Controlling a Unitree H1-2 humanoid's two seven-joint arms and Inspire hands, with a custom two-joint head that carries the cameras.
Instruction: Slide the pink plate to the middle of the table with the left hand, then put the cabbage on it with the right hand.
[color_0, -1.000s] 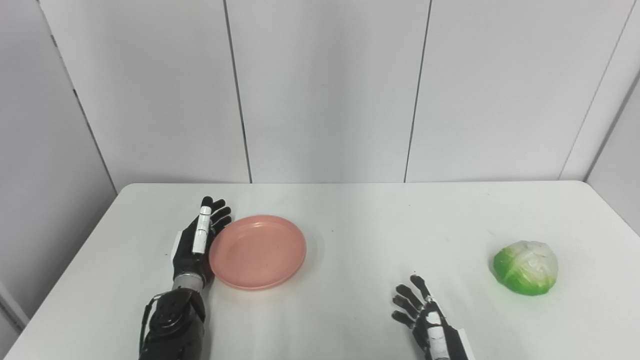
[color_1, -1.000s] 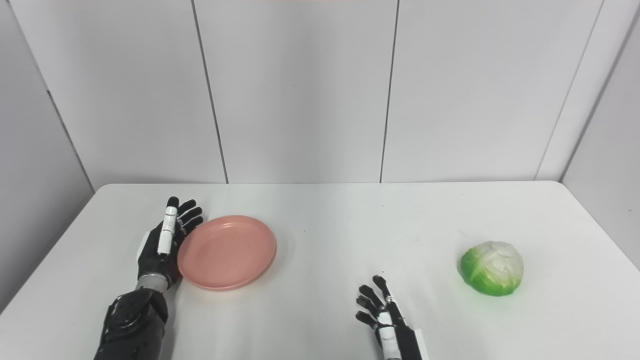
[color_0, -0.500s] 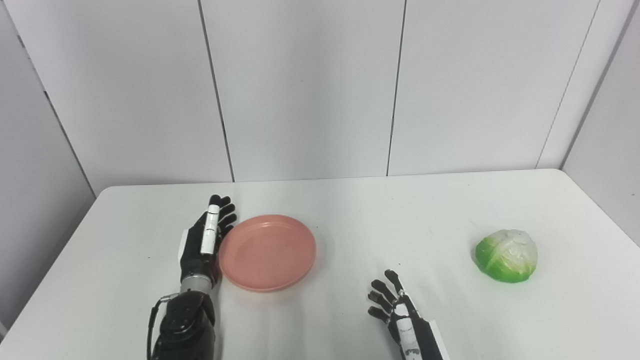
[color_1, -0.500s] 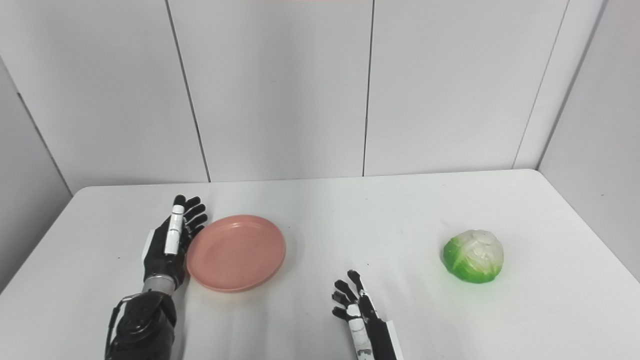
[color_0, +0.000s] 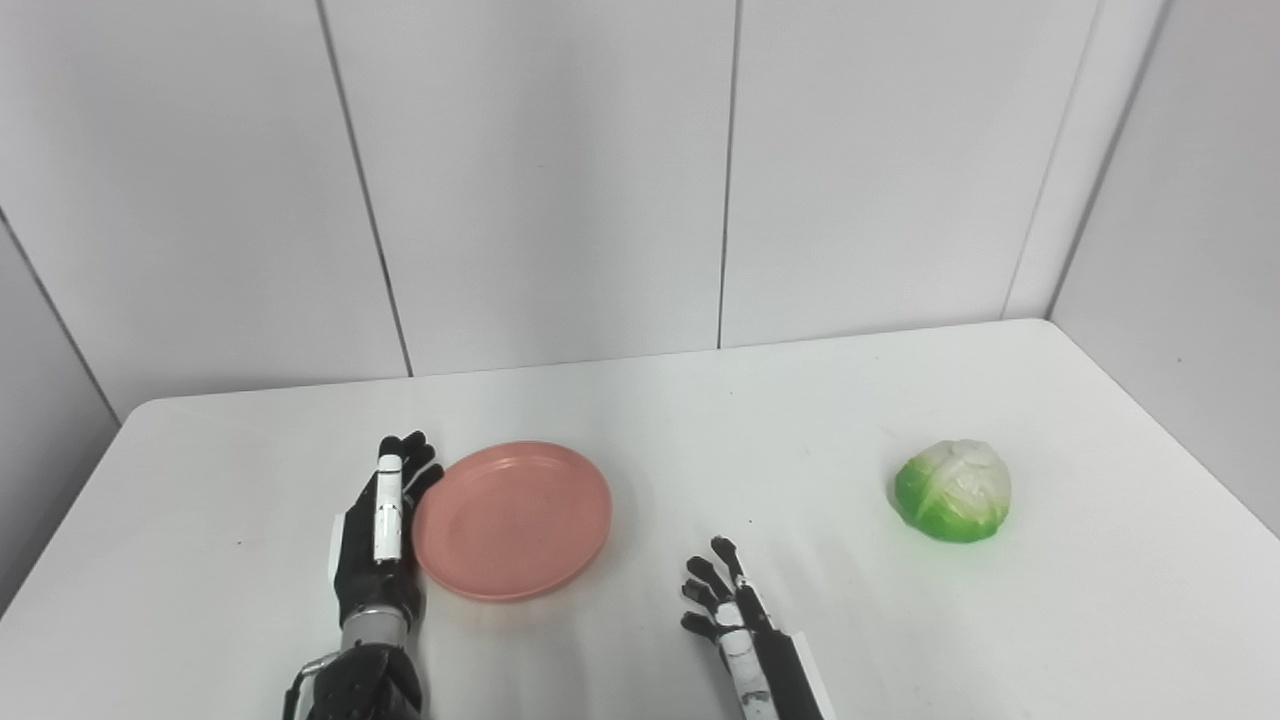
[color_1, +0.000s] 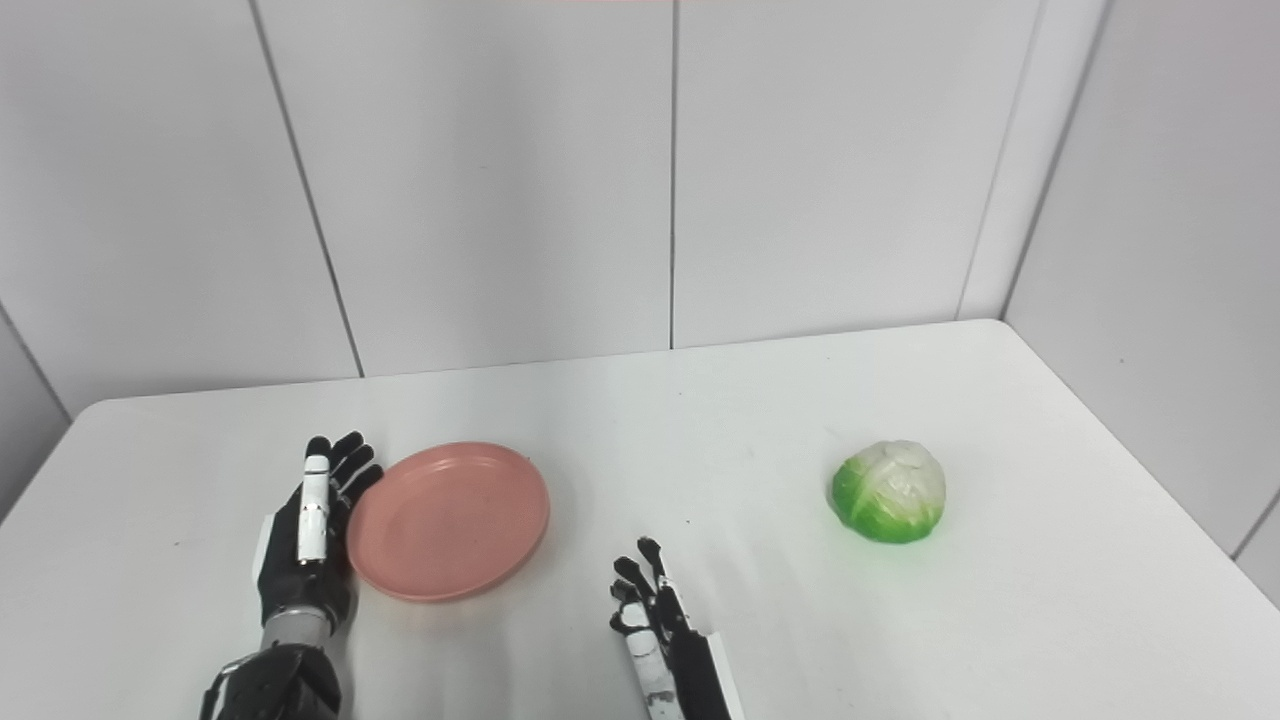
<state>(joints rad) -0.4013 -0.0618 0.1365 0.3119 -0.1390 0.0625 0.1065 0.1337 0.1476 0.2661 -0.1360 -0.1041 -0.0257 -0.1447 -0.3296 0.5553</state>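
pink plate (color_0: 512, 518) left of centre on the white bench (color_0: 800, 420), left hand (color_0: 380, 535) edge-on against its left rim, fingers straight and together, holding nothing. plate looks light, stiff and slippery: push at the rim. cabbage (color_0: 952, 491) sits far right, well apart from the right hand (color_0: 725, 615), whose fingers are spread; cup it from above.

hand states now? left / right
Left hand: open, fingers straight, flat against the pink plate's left rim, holding nothing.
Right hand: open, fingers spread, holding nothing, well short of the cabbage.

The pink plate's (color_0: 512, 518) rim beside the left hand (color_0: 378, 535) is visible; both forearms are cropped below.
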